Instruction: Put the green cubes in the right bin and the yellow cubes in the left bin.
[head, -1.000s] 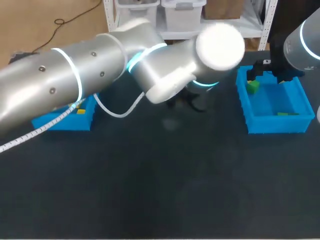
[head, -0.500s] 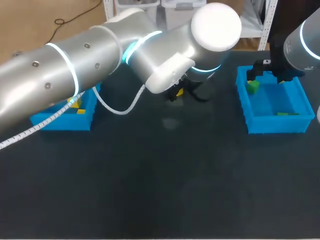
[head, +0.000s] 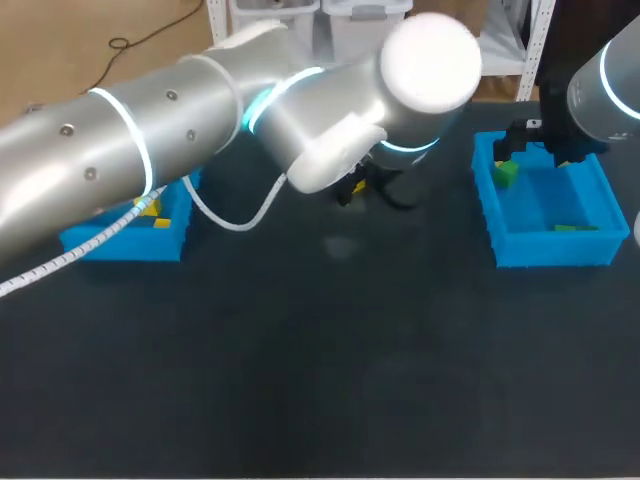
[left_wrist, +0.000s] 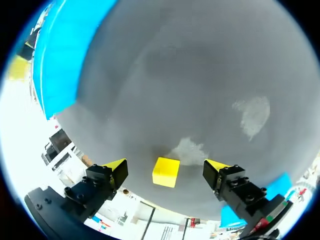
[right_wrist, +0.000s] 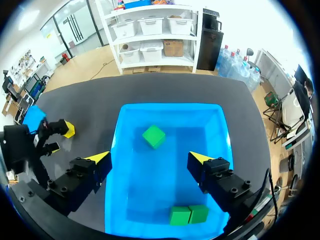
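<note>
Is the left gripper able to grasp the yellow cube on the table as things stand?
Probably yes: the yellow cube sits between the left gripper's open fingers, untouched by either, with nothing else around it.

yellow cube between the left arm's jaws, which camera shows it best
The left wrist view: the yellow cube sits whole on the dark table between the open jaws, untouched by either. In the head view the left arm covers nearly all of it. In the right wrist view it is small, near the left edge.
</note>
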